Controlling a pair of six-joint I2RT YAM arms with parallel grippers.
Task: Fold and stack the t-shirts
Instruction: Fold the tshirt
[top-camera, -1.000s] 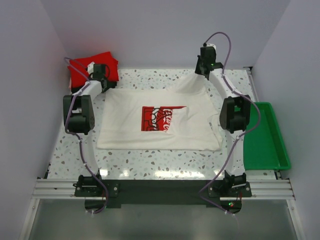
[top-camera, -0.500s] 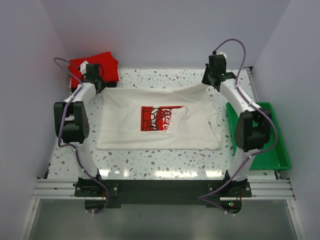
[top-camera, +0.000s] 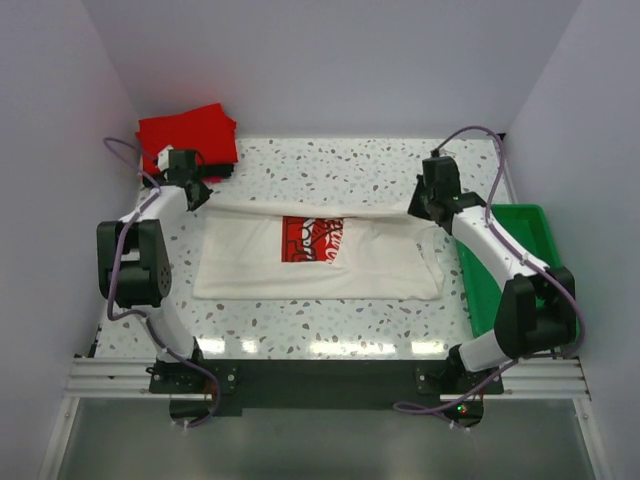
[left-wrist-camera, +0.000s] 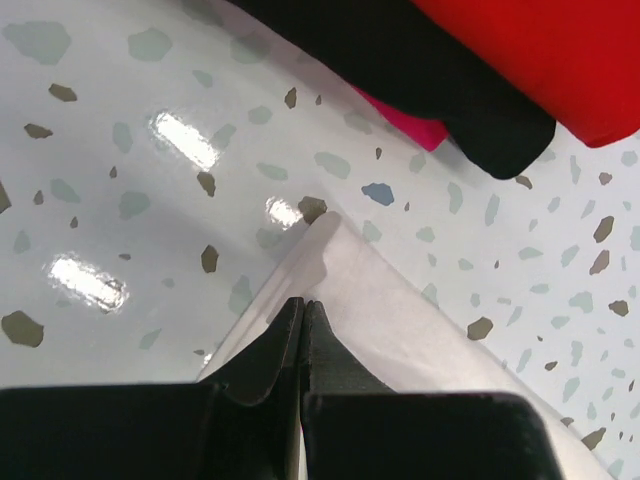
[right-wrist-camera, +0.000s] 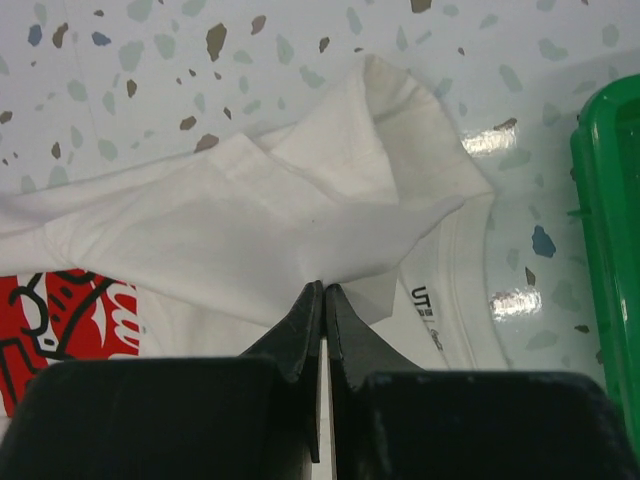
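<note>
The cream-white t-shirt with a red chest print lies flat mid-table, its far edge lifted and drawn toward the near side as a taut fold. My left gripper is shut on the shirt's far left corner, its jaws pressed together on the cloth. My right gripper is shut on the far right edge, pinched at its tips beside the collar label. A folded red t-shirt lies on a black one at the back left corner.
A green tray stands at the right table edge, with my right arm's elbow over it; its rim shows in the right wrist view. The enclosure walls close in the back and both sides. A pink cloth edge peeks from under the black shirt.
Both grippers have come toward the near side, pulling the white shirt's far edge over its body. The right elbow has swung out over the green tray.
</note>
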